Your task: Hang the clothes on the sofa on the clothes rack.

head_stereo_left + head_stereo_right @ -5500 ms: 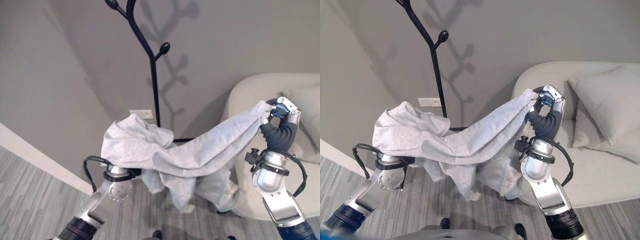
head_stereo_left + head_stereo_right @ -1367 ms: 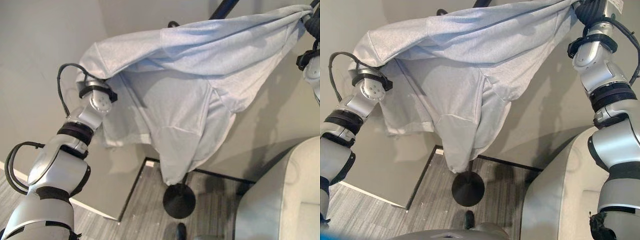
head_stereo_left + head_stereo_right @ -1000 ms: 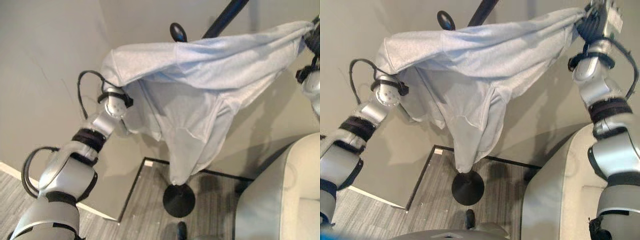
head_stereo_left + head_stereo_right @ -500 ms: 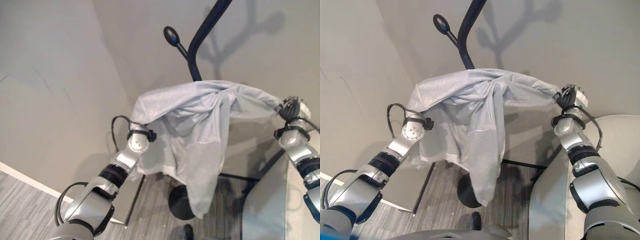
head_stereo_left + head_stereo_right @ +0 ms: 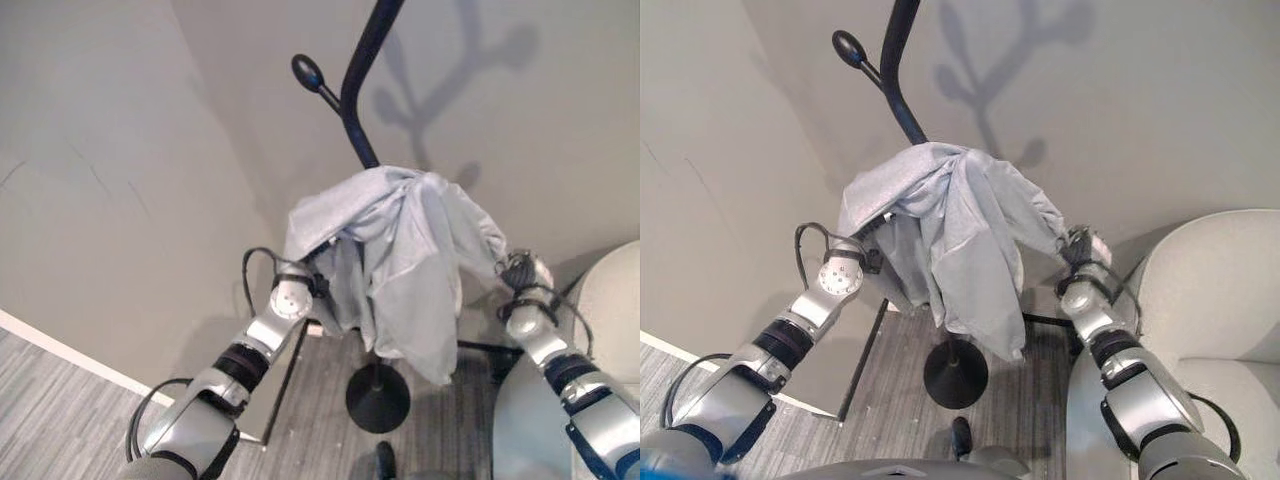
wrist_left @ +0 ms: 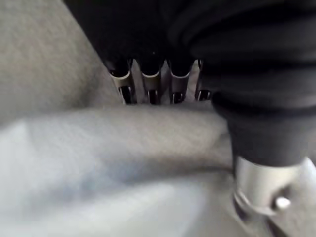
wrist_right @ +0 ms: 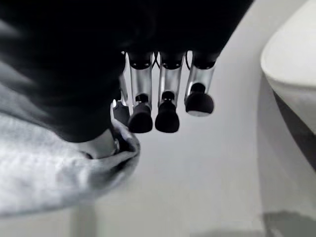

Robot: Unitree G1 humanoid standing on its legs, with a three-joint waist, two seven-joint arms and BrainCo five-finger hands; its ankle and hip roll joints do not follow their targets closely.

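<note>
While the left hand (image 6: 158,84) reaches under the grey garment (image 5: 410,250), its wrist view shows the fingers running straight into the cloth, tips buried in a fold, so whether they grip anything cannot be told. From the head views that hand is tucked beneath the near hem on the robot's left, hidden past the wrist. The right hand (image 7: 163,106) reads more plainly in its own wrist view: fingers curled downward, dark tips slightly apart, with a corner of the garment pinched between thumb and fingers. In the right eye view the same hand (image 5: 1077,247) sits at the garment's right edge, close to the sofa (image 5: 1210,300). Outward from both hands, the garment lies bunched over the black clothes rack (image 5: 355,90) — draped on the pole below its knobbed branch, folds hanging toward the round base (image 5: 378,397). Behind the rack stands a grey wall (image 5: 120,180); the floor (image 5: 60,400) is grey striped carpet.
</note>
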